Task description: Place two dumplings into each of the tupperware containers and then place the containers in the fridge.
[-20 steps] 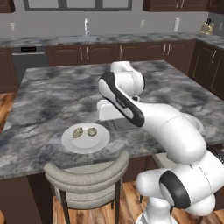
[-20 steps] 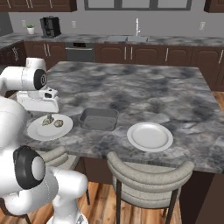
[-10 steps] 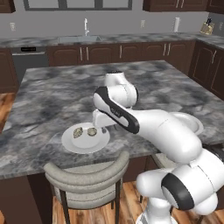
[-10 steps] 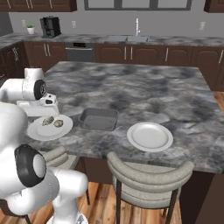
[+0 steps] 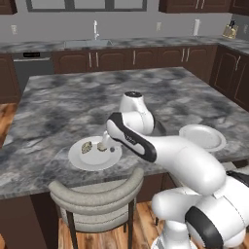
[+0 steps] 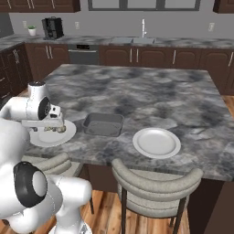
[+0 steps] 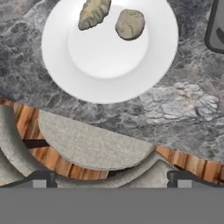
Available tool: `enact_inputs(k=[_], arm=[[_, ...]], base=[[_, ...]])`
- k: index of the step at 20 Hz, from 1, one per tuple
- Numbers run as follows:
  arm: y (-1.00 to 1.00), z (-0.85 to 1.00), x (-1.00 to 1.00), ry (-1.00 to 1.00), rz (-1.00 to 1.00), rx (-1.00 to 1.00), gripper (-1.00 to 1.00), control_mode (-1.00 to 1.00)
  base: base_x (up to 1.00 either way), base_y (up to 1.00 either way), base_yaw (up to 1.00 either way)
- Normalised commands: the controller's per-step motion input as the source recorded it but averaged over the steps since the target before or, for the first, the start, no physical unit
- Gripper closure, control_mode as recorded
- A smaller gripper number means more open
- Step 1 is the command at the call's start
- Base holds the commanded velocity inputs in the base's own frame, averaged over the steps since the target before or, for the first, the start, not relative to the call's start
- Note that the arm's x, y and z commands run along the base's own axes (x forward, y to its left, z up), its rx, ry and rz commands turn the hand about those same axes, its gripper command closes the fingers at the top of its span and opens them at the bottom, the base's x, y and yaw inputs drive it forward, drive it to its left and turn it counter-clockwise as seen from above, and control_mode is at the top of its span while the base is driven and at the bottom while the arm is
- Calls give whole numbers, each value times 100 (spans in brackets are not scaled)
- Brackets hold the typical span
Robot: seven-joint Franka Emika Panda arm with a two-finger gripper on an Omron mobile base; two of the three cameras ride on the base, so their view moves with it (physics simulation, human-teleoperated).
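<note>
Hovering fingers (image 7: 109,179) spread wide – two dumplings (image 7: 130,24) on plate (image 7: 109,87) | right base: dark tupperware container (image 6: 103,124) beside plate

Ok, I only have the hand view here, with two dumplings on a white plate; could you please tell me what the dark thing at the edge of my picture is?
Observer: That is the dark grey tupperware container. It lies flat on the island counter beside the dumplings' plate, and it is empty.
Operator: Thank you. Is anything else on that counter?
Observer: Yes, a second white plate, empty, on the container's far side near the front edge.
Operator: And where is the hand?
Observer: The hand hangs low over the plate, close to the dumplings.
</note>
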Motion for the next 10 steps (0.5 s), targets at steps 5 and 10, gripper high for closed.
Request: enact_inputs(k=[5,10], arm=[[11,-3,54,1,0,-1,-100,-100],[14,-34,42,3,0,0,-100,-100]], base=[[0,0,0],[0,0,0]])
